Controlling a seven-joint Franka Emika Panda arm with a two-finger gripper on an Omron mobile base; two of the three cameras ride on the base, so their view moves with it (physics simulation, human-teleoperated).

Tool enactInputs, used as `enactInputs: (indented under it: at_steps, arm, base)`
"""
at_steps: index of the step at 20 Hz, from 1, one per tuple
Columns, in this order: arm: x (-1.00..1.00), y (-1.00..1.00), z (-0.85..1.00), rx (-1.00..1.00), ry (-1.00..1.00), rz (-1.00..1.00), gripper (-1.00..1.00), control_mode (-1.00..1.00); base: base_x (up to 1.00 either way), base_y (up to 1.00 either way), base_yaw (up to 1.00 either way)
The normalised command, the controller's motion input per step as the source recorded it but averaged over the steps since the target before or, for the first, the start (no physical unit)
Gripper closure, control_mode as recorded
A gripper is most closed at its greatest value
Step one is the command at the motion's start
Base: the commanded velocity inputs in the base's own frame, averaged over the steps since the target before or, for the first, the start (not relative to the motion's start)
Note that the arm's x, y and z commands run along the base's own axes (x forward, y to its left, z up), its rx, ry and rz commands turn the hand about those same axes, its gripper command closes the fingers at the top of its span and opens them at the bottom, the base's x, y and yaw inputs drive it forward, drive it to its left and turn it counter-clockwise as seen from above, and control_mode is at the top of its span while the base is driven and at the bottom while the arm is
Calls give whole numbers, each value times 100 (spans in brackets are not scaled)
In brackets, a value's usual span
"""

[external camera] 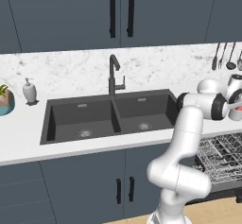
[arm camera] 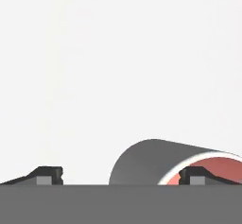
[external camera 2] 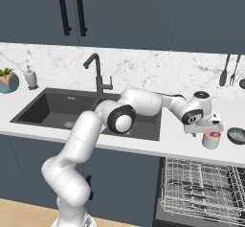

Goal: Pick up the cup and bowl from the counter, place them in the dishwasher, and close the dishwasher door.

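The cup point(external camera 2: 210, 141), pale outside and red inside, stands on the white marble counter point(external camera 2: 177, 142) right of the sink. My gripper point(external camera 2: 211, 131) is directly over it and is open. In the hand view its fingertips point(arm camera: 198, 175) straddle the cup's point(arm camera: 151, 164) wall, one over the red inside and the other well outside. A dark bowl point(external camera 2: 237, 135) sits just right of the cup. Below them the dishwasher is open, with its grey wire rack point(external camera 2: 201, 185) pulled out. From the left base view my arm hides only a little of the cup point(external camera: 236, 115).
A dark double sink point(external camera 2: 72, 111) with a black faucet point(external camera 2: 98, 75) lies left of my arm. A soap dispenser point(external camera: 30, 91) and a teal plant pot point(external camera: 4, 102) stand far left. Utensils point(external camera 2: 229, 70) hang on the back wall. Cabinet doors point(external camera: 124, 190) sit under the sink.
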Motion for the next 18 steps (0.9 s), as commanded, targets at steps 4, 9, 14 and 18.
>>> enactInputs:
  at_steps: [4,9,14,18]
  arm:
    - [0,0,-23,0,4,2,100,-100]
    - [-2,0,-13,3,1,1,100,-100]
    - [-40,7,-1,6,0,0,100,-100]
    - [-89,30,0,9,0,0,100,-100]
  base:
    - [0,0,0]
    - [0,0,0]
    - [0,0,0]
    - [0,0,0]
